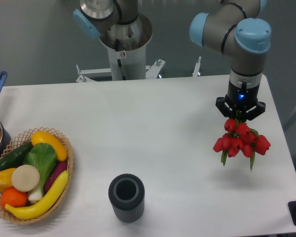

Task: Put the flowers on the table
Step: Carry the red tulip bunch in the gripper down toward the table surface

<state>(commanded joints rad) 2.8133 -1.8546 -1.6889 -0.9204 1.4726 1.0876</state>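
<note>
Camera view: gripper (pixel 240 115) clamps the flowers (pixel 240 140) above the table (pixel 153 128), well apart from dark cylinder (pixel 126 197) and wicker basket (pixel 66 163).

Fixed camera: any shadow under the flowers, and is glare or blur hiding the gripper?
Fixed camera: a faint soft shadow lies on the table beneath the flowers; lighting is even, no strong glare; the gripper is slightly soft, its fingertips hidden by the buds.

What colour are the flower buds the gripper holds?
Red, with green leaves; the flowers show clearly in the fixed camera.
</note>
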